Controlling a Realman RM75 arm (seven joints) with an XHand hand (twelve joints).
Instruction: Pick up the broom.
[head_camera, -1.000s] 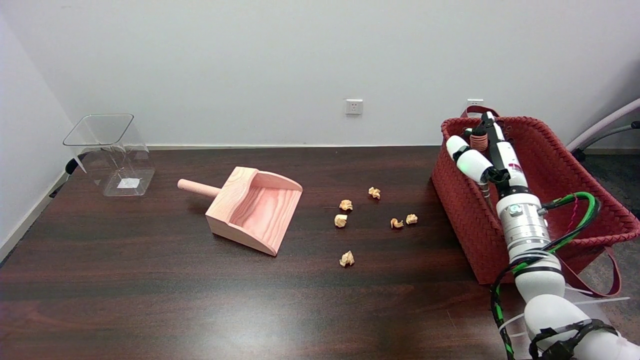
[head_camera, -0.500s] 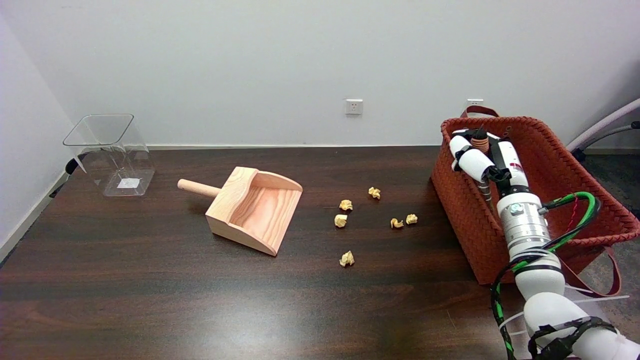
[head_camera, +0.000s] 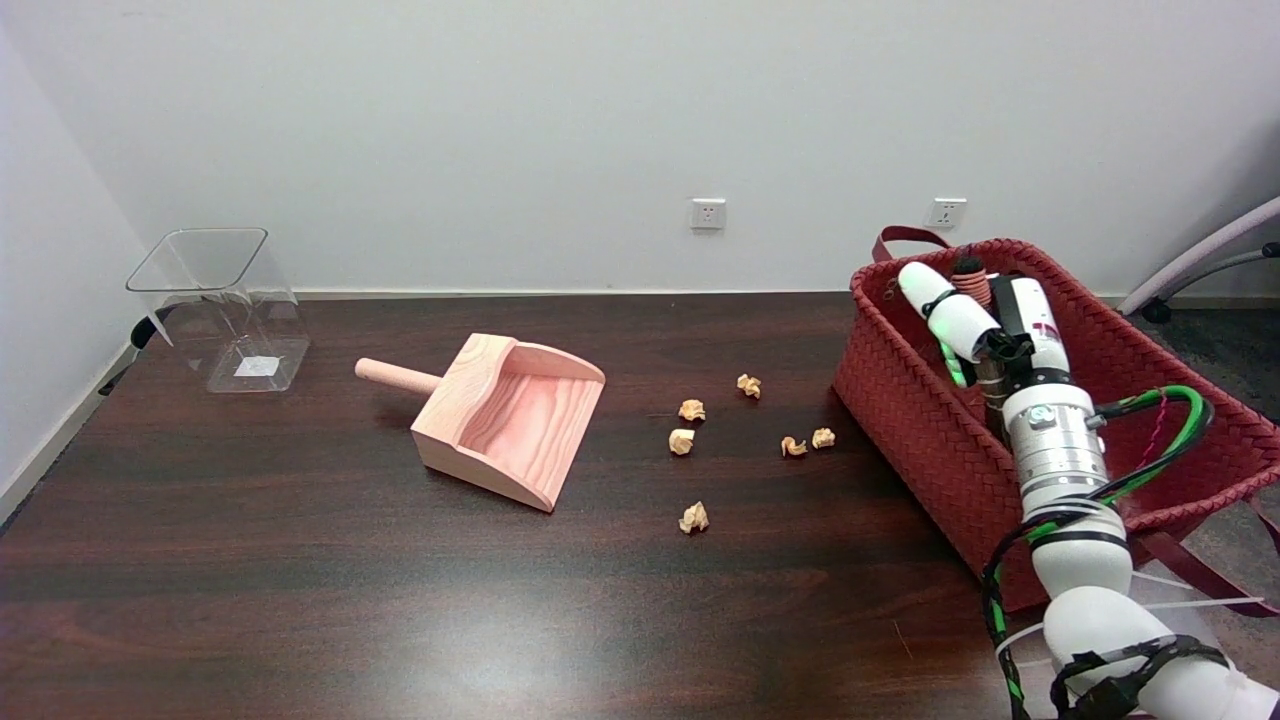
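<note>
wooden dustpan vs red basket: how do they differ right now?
The wooden dustpan is pale solid wood; the red basket is dark red weave. The dustpan is low, open at the front, and appears empty; the basket is taller, with walls all round, and the right hand reaches inside it. The dustpan has a straight peg handle pointing left; the basket has strap handles. Both rest on the dark table, the basket at its right end.

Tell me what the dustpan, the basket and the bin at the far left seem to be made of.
Dustpan: pale unpainted wood, grain lines visible, matte.
Basket: red woven strips, plaited texture; leather or plastic, unclear.
Bin: clear plastic, probably; see-through, glossy edges.
</note>
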